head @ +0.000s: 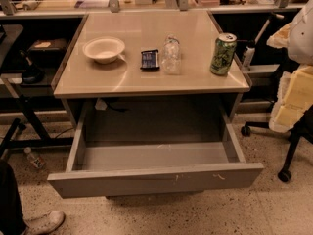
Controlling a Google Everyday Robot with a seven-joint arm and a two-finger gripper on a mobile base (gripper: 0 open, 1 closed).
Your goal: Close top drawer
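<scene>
Missing from view: most of the gripper is outside the frame, so I cannot tell whether its fingers are spread or pressed together.
Cut off: a pale shoe (46,223) and a dark trouser leg at the bottom-left corner; a wheeled chair (289,153) at the right edge, with the gripper's yellow finger in front of it.
Hard to make out: the clutter on the back shelf (146,6); the shadowed recess under the tabletop, where a dark cable hangs.
Top drawer (155,179): pulled far out toward the camera. Its flat grey front is low in the picture, with pale scratches right of centre and a shallow grey tray behind it.
Drawer and gripper: the gripper is at the right edge, away from the drawer.
Tabletop (146,80): beige and glossy. From left to right it holds a white bowl (103,49), a dark packet (150,59), a clear bottle (171,56) just beside the packet, and a green can (223,54) near the right edge.
Floor: speckled, with a small plastic bottle (34,158) lying left of the drawer.
</scene>
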